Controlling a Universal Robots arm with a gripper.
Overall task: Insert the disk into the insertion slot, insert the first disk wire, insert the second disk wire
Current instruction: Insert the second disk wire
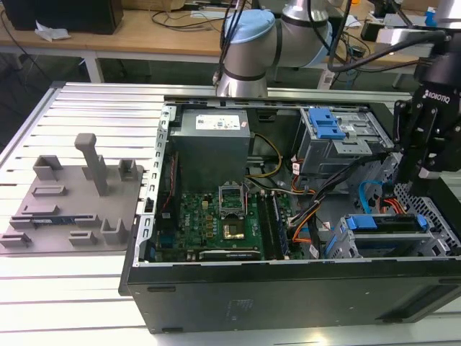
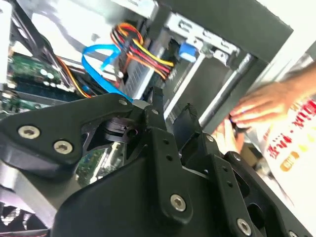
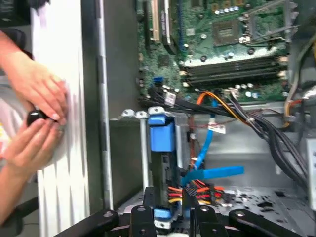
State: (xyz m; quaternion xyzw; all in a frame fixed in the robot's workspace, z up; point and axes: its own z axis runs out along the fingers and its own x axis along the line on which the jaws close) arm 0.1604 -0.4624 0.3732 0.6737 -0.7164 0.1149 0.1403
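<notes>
**A:** Where is the disk?

**B:** In the exterior view the disk [image 1: 389, 241] sits in the insertion slot [image 1: 438, 236]. That is at the lower right of the frame, inside the open computer case [image 1: 288, 295]. Its blue carrier [image 1: 385, 222] runs along its upper edge.

**A:** Which way does it lie?

**B:** Its long axis runs nearly level across the frame, from left to right. The end with the carrier's blue tab points to the frame's left, toward the motherboard [image 1: 216, 216]. The other end points to the right edge.

**A:** And the gripper?

**B:** The gripper [image 1: 412, 164] hangs at the right edge of the frame. It is above the disk's right end and apart from it. In the second wrist view its fingers [image 2: 159, 121] stand released, with a narrow gap between them.

**A:** What is nearest to them?

**B:** In the first wrist view it is the disk's wired end. A wire bundle [image 3: 200, 190] of red, yellow and black meets that end, and so does a blue cable [image 3: 212, 173]. I cannot tell whether either plug is seated.

**A:** Anything else?

**B:** Two hands [image 3: 37, 98] rest on the table [image 3: 64, 187] outside the case wall, around a small dark object.
</notes>
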